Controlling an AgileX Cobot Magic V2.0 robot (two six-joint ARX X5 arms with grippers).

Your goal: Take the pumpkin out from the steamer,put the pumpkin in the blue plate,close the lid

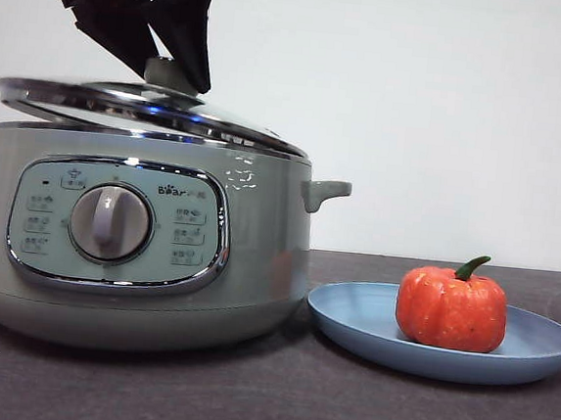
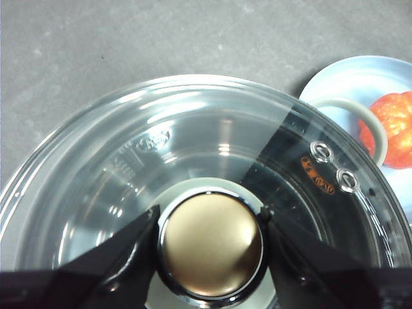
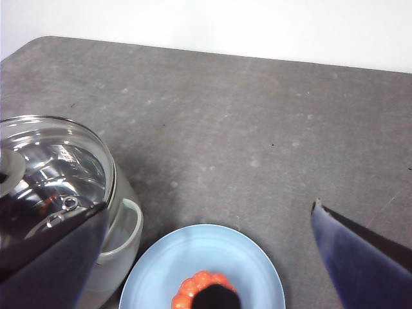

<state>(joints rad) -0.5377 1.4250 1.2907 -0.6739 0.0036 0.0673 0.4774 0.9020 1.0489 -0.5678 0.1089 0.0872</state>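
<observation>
The lid [image 1: 152, 108] is held by its knob [image 2: 211, 244] in the left end effector [image 1: 171, 58], whose two black jaws are pressed against either side of the knob. The lid is seen tilted over the steamer [image 1: 140, 247], one edge raised above the steamer's rim and the edge nearer the blue plate [image 1: 368, 331] low on or close to that rim; contact there cannot be told. The blue plate is set on the dark surface [image 1: 263, 405] just beside the steamer, at the side with the handle [image 1: 323, 190]. The pumpkin [image 1: 452, 309] is seen resting upright in the blue plate, stem up, well apart from the steamer. The right end effector [image 3: 212, 257] is held above the blue plate with its jaws spread wide, nothing gripped between them.
</observation>
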